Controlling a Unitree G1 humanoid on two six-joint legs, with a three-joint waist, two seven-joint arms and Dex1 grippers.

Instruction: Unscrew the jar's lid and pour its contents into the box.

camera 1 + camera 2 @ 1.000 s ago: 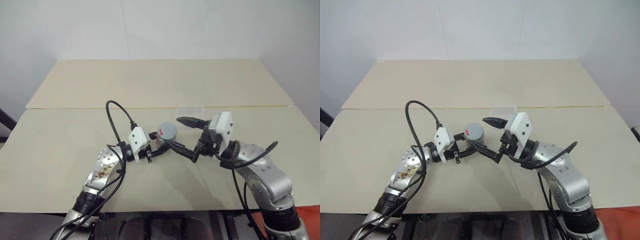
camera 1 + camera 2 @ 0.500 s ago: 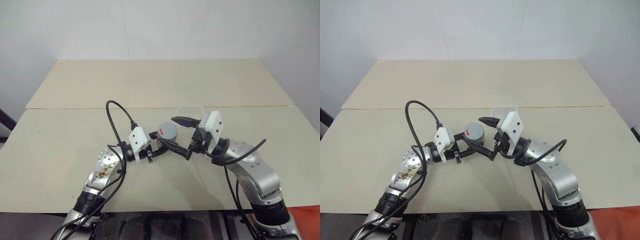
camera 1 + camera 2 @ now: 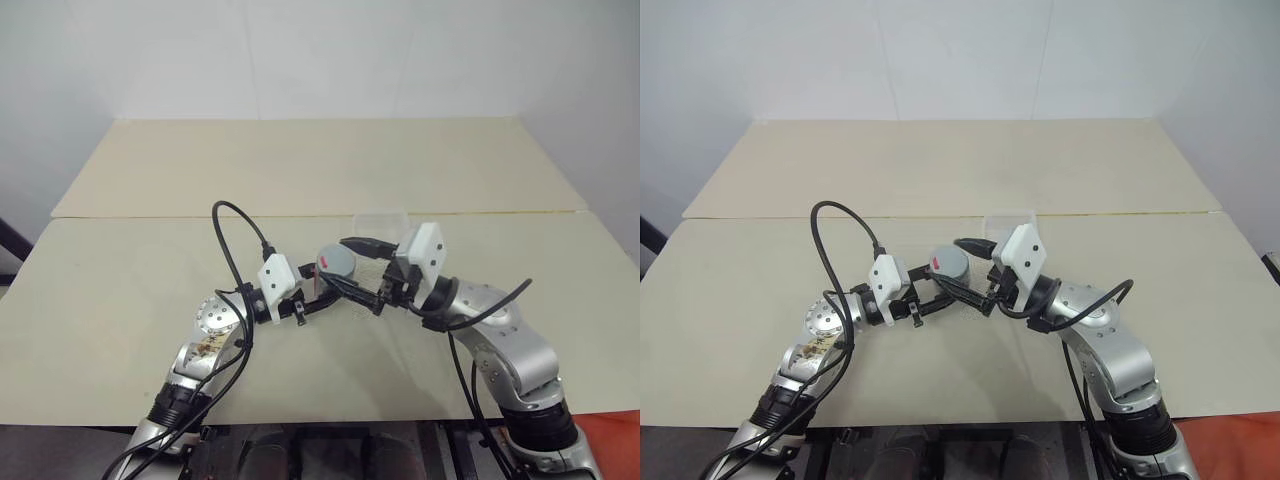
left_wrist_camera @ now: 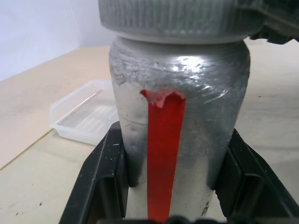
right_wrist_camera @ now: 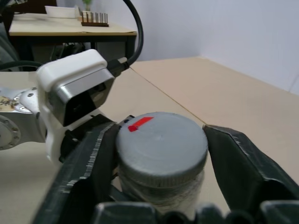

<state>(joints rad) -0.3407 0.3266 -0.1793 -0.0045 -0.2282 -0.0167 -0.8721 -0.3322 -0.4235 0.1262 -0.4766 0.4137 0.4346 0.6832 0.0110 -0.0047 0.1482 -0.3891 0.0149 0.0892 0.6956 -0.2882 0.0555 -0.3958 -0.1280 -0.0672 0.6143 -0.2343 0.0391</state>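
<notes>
The silvery-grey jar [image 3: 335, 266] with a red strip [image 4: 162, 154] is held upright just above the table's middle. My left gripper [image 3: 322, 293] is shut on its body, one black finger [image 4: 100, 186] on each side. The ribbed grey lid [image 5: 161, 147] sits on top of the jar. From the other side my right gripper [image 3: 352, 268] is shut on the lid, its fingers [image 5: 88, 163] pressed against the rim. The clear shallow box [image 3: 382, 222] lies flat on the table just behind the jar, also seen as the box [image 4: 84, 116] in the left wrist view.
Two beige tabletops [image 3: 300, 170] meet at a seam just behind the box. A black cable [image 3: 235, 245] loops up from my left wrist. A white wall stands behind the far table.
My right gripper, wide open beside the jar a second ago, has moved in a little towards it and shut on the lid. The left gripper and the jar have stayed still.
</notes>
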